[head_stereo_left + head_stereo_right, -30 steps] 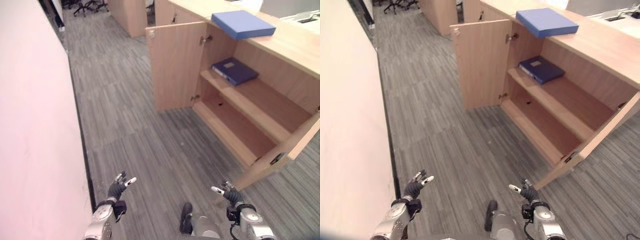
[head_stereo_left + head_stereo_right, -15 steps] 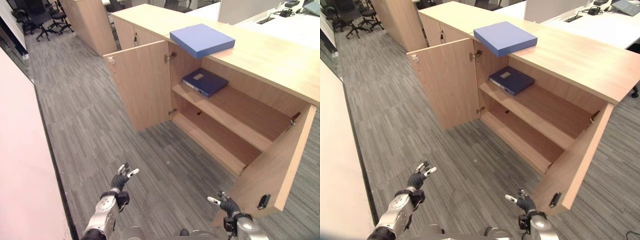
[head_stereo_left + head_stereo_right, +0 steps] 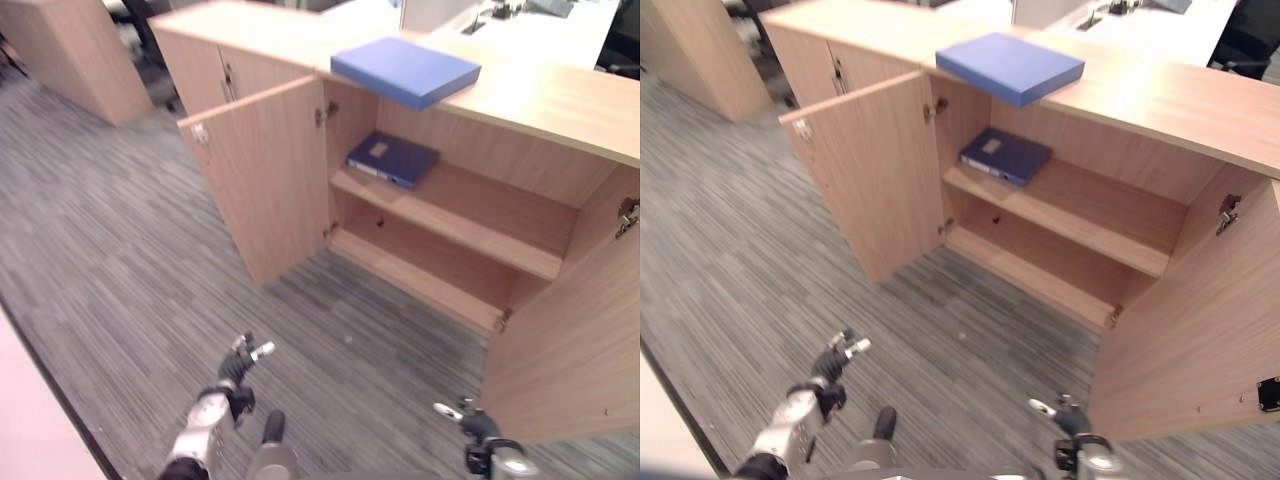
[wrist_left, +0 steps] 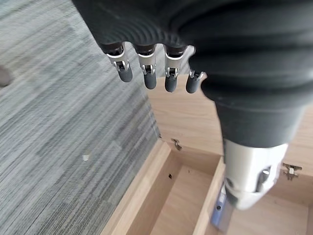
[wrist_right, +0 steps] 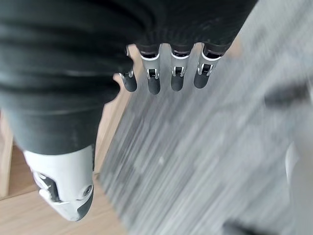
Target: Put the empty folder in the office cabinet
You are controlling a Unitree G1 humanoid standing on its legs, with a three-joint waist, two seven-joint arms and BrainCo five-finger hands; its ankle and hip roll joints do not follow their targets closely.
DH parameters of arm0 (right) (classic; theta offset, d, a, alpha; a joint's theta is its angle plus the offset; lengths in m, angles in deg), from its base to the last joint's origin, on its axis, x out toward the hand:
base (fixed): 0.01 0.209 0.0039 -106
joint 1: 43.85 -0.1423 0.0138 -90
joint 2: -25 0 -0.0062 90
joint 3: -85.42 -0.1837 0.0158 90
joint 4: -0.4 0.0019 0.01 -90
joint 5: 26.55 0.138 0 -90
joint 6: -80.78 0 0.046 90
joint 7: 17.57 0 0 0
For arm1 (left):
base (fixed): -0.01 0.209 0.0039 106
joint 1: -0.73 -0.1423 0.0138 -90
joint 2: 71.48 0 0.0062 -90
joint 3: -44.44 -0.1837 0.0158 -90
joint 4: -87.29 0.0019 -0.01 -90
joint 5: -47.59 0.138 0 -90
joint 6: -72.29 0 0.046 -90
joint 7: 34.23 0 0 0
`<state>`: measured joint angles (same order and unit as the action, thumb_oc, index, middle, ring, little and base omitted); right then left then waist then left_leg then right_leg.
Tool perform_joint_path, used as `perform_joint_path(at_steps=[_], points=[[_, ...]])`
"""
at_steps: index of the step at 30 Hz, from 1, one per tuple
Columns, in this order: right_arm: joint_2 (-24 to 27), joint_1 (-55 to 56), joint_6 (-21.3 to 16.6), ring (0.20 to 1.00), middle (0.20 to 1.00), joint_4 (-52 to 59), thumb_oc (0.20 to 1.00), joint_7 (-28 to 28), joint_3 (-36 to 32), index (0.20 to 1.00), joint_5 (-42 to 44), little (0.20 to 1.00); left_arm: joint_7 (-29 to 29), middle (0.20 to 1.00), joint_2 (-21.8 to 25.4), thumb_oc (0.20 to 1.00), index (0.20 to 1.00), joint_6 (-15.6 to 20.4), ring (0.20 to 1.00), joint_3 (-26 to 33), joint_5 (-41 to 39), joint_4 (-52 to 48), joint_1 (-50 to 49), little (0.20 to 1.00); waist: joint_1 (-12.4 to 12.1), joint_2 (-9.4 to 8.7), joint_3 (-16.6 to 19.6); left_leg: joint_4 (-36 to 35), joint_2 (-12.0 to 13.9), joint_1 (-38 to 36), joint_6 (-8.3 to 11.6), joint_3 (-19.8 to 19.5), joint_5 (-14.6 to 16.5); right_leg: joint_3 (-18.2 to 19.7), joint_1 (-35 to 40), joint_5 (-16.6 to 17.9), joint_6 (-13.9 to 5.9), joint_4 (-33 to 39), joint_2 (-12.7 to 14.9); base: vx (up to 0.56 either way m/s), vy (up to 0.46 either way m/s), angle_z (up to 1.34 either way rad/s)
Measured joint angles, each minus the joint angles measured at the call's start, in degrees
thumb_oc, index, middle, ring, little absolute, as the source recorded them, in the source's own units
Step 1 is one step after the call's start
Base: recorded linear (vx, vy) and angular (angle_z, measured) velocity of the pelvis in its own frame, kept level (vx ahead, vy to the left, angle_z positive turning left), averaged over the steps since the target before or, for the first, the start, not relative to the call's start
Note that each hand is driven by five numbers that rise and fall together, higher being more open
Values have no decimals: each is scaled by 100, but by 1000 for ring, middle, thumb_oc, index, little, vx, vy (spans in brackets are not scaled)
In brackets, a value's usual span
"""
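The blue folder (image 3: 405,70) I'm after lies flat on the tabletop (image 3: 560,95) of the open office cabinet (image 3: 440,215), above a darker folder (image 3: 392,159) on the upper shelf. My left robot hand (image 3: 240,362) and right robot hand (image 3: 462,418) hang low, fingers relaxed, holding nothing. I judge this the approach; next I close in and reach up for it.

Head stereo pair, high, angled down over grey carpet (image 3: 120,250) toward the open cabinet (image 3: 450,210), both eyes sharing cabinet and floor, left wrist view close along its left hand (image 4: 146,68) toward cabinet shelves, right wrist view close along its right hand (image 5: 161,68) over carpet and cabinet edge
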<state>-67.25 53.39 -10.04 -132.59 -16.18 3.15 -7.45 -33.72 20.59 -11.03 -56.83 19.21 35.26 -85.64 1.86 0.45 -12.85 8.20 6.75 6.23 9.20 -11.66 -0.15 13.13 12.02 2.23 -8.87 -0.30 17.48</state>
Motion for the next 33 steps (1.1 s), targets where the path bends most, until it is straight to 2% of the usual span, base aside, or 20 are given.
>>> perform_joint_path(at_steps=[1, 2, 3, 4, 6, 8, 9, 10, 11, 12, 13, 15, 18, 20, 21, 22, 24, 29, 31, 33], points=[[-103, 131, -67, 1000, 1000, 134, 1000, 78, -259, 1000, 2, 1000, -33, 1000, 59, 1000, 1000, 100, 1000, -199, 5, -79, 49, 1000, 86, -38, 35, 254, -70, 33, -203, 358, 185, -341, -71, 332, 54, -374, 9, 151, 406, -45], [-122, 126, -50, 1000, 1000, 80, 1000, 26, -337, 1000, 3, 1000, -19, 1000, 97, 1000, 1000, 84, 1000, -221, 3, -33, 1, 1000, 61, -169, 134, 283, -164, -64, -252, 577, 276, -288, -208, 492, 71, -457, 123, 149, 407, -66], [-124, 28, -56, 1000, 1000, -8, 1000, 12, -334, 1000, 3, 1000, -18, 1000, 86, 1000, 1000, 55, 1000, -280, 5, 9, 4, 1000, 86, -121, 164, 182, -172, -117, -292, 767, 285, -213, -405, 712, 237, -587, 127, 81, 395, -89], [-118, -72, -56, 1000, 1000, 13, 1000, -13, -328, 1000, 3, 1000, -30, 1000, 51, 1000, 1000, 49, 1000, -279, 8, 5, -13, 1000, 65, -54, 223, -53, -133, -200, -389, 846, 220, -121, -647, 885, 231, -738, 137, 46, 278, -71], [-137, -105, -23, 1000, 1000, 68, 1000, -27, -47, 1000, 2, 1000, -5, 1000, 45, 1000, 1000, 71, 1000, -344, 5, -95, -20, 1000, 51, -124, 275, -296, -245, -488, -580, 1230, -67, -205, -1083, 1487, -63, -853, 195, 78, 600, -100], [-165, -184, -17, 1000, 1000, 307, 1000, -43, 254, 1000, 2, 1000, -30, 1000, 48, 1000, 1000, 54, 1000, -285, 19, -291, -210, 1000, -5, -190, 285, -238, -346, -637, -703, 1659, -41, -1434, -1292, 1885, -92, -1119, 530, 28, 524, -122], [-70, -222, -34, 1000, 1000, 297, 1000, -1, 248, 1000, 0, 1000, -71, 1000, -15, 1000, 1000, 58, 1000, -410, 20, -354, -206, 1000, -142, 7, 328, -347, -255, -713, -875, 2085, 216, -3088, -1391, 1956, 177, -1247, 860, 27, 467, -87], [-75, -235, -32, 1000, 1000, 249, 1000, -4, 246, 1000, 0, 1000, -82, 1000, -52, 1000, 1000, 55, 1000, -413, 19, -347, -206, 1000, -135, 0, 357, -354, -331, -703, -891, 2106, 219, -3248, -1394, 1746, 195, -1422, 910, 109, 729, -41], [-73, -185, 18, 1000, 1000, 271, 1000, 8, 225, 1000, 0, 1000, -142, 1000, -86, 1000, 1000, 75, 1000, -389, 19, -509, -333, 1000, -245, 70, 531, -649, -353, -691, -885, 2098, 109, -3059, -1459, 528, 99, -2220, 516, 149, 462, 11], [-78, -201, 6, 1000, 1000, 284, 1000, 26, 182, 1000, 3, 1000, -135, 1000, -51, 1000, 1000, 57, 1000, -388, 18, -525, -462, 1000, -243, 109, 544, -815, -339, -716, -1022, 2073, -13, -2879, -1418, 170, -17, -2298, 107, 139, 341, -6], [-103, -292, -7, 1000, 1000, 290, 1000, 32, 139, 1000, 4, 1000, -115, 1000, 28, 1000, 1000, 11, 1000, -300, 17, -488, -600, 1000, -226, 168, 510, -977, -239, -780, -1095, 2065, -70, -2741, -1428, -321, 44, -2305, -335, 99, 137, -36], [-42, -378, -53, 1000, 1000, 323, 1000, 28, 88, 1000, 6, 1000, -108, 1000, 57, 1000, 1000, -57, 1000, -213, 16, -399, -683, 1000, -170, 232, 460, -1141, -164, -820, -1105, 2081, -106, -2877, -1409, -695, 276, -1895, -939, 109, 81, -35], [91, -246, -46, 1000, 1000, 269, 1000, -32, 68, 1000, 11, 1000, -106, 1000, -45, 1000, 1000, -51, 1000, -185, 15, -405, -694, 1000, 176, 37, 530, -1248, -325, -647, -835, 2036, -183, -2888, -1019, -673, 316, -374, -1217, 333, 94, 25], [133, -85, -46, 1000, 1000, 260, 1000, -45, 44, 1000, 20, 1000, -147, 1000, -169, 1000, 1000, -67, 1000, -220, 31, -394, -649, 1000, 255, -228, 468, -671, -589, -918, -945, 2229, 65, -3214, -823, -356, 121, -98, -850, 248, -37, 16], [221, -11, -50, 1000, 1000, 281, 1000, -45, 45, 1000, 28, 1000, -158, 1000, -222, 1000, 1000, -73, 1000, -227, 53, -425, -701, 1000, 291, -135, 480, -771, -498, -1077, -868, 2184, 119, -3298, -777, -330, 142, -100, -923, 242, -74, -6], [372, 64, -54, 1000, 1000, 290, 1000, -52, 37, 1000, 44, 1000, -166, 1000, -332, 1000, 1000, -68, 1000, -224, 78, -453, -725, 1000, 418, 136, 511, -1019, -274, -1376, -762, 2043, 219, -3405, -797, -313, 200, -266, -1096, 162, -48, 11], [480, 21, -37, 1000, 1000, 249, 1000, -93, -119, 1000, 55, 1000, -165, 1000, -406, 1000, 1000, -65, 1000, -227, 89, -453, -578, 1000, 551, 350, 329, -1382, -170, -1618, -772, 1993, 146, -3652, -1426, -727, 94, -1352, -860, 203, -50, 7], [199, 80, 9, 1000, 1000, 229, 1000, -75, -80, 1000, 55, 1000, -167, 1000, -209, 1000, 1000, -57, 1000, -160, 89, -420, -563, 1000, 556, -58, 278, -1396, -136, -2011, -576, 1975, 432, -3402, -2087, -191, -129, -515, -235, 442, -117, 9], [245, 68, 4, 1000, 1000, 224, 1000, -62, -112, 1000, 56, 1000, -170, 1000, -270, 1000, 1000, -58, 1000, -183, 88, -421, -732, 1000, 557, 15, 384, -1384, 128, -2311, -466, 1934, 665, -3436, -2055, 22, 37, -1046, -315, 293, -173, 22], [334, 72, -1, 1000, 1000, 193, 1000, -38, -138, 1000, 62, 1000, -192, 1000, -320, 1000, 1000, -60, 1000, -201, 86, -426, -876, 1000, 622, 215, 553, -1120, 543, -2375, -468, 1838, 776, -3452, -1962, -76, 206, -1220, -718, 240, -198, 29]])
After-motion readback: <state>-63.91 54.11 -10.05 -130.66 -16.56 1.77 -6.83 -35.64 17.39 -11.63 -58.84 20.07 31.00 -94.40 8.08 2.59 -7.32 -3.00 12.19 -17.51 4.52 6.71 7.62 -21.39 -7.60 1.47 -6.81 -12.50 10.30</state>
